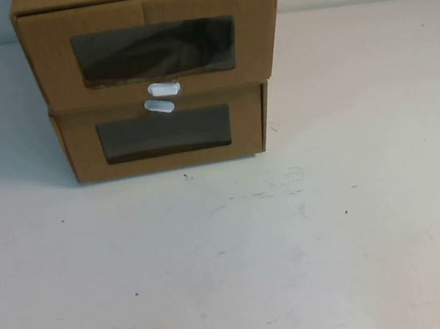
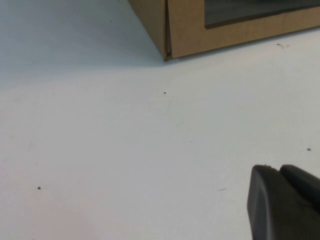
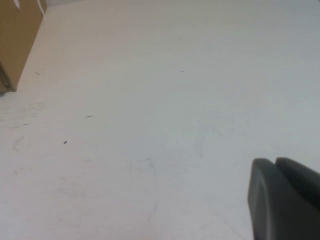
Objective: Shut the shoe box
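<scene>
**user1:** Cardboard shoe boxes, two of them stacked at the far middle of the white table in the high view. Both are drawer types with a dark window in the front. The upper drawer sticks out a bit past the lower drawer, so it's not pushed fully in. Each has a small white pull tab: the upper tab hangs at the bottom edge of its front and the lower tab sits at the top edge of its front, nearly touching each other. Something dark shows behind the upper window, can't tell what.

**user2:** Where are the arms though?

**user1:** Barely in the high view, just a dark bit at the bottom left corner. The wrist views fill that in. The left gripper is over bare table, well apart from the near left corner of the lower box. The right gripper is also over bare table, with only the box's side edge showing far off.

**user2:** Holding anything?

**user1:** Both dark fingers of each show, tips together, so the fingers are closed. Nothing sits between grippers and boxes, just scuffs and specks on the table.
</scene>
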